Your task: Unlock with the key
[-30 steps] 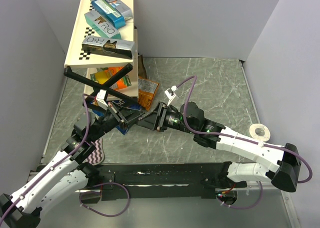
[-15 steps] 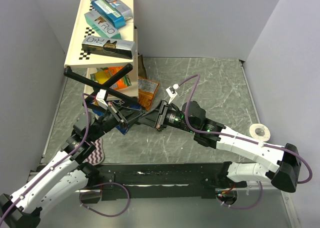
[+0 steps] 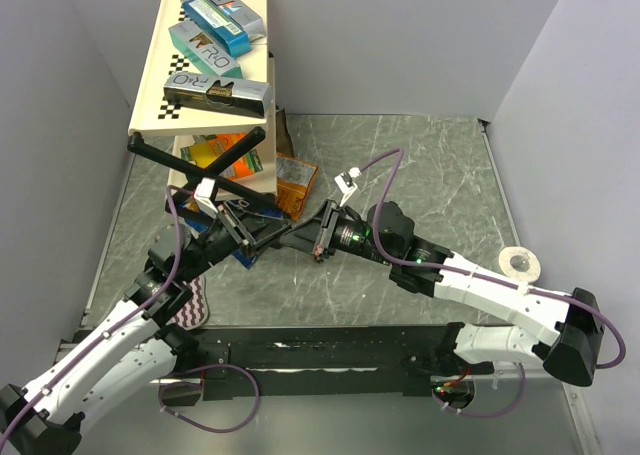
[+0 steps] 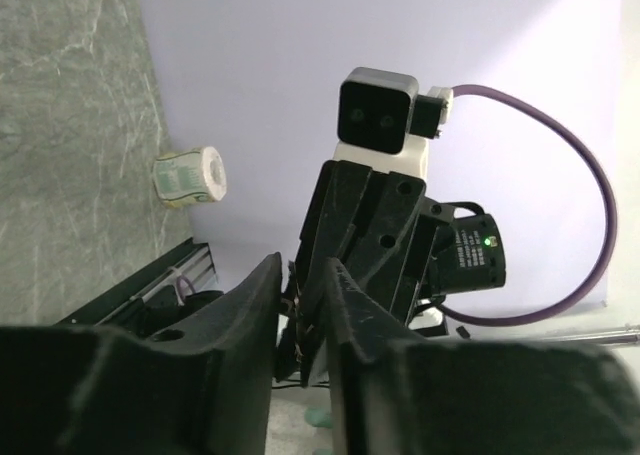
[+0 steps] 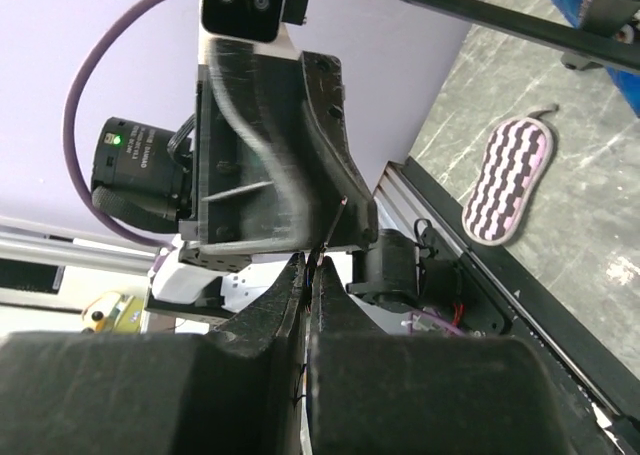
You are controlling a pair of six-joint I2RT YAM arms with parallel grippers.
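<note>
Above the table, left gripper and right gripper meet tip to tip, likely for insertion; right fingers together, left unclear

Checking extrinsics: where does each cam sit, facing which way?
Top external: above and behind the bases, looking down on the table; both arms show, left tool and right tool meeting mid-table.
Left wrist: on the left arm, facing right at the right tool; own fingers fill the bottom.
Right wrist: on the right arm, facing left at the left tool; own fingers fill the bottom.
Shared: tape roll in top and left wrist; striped pad in top and right wrist.
</note>
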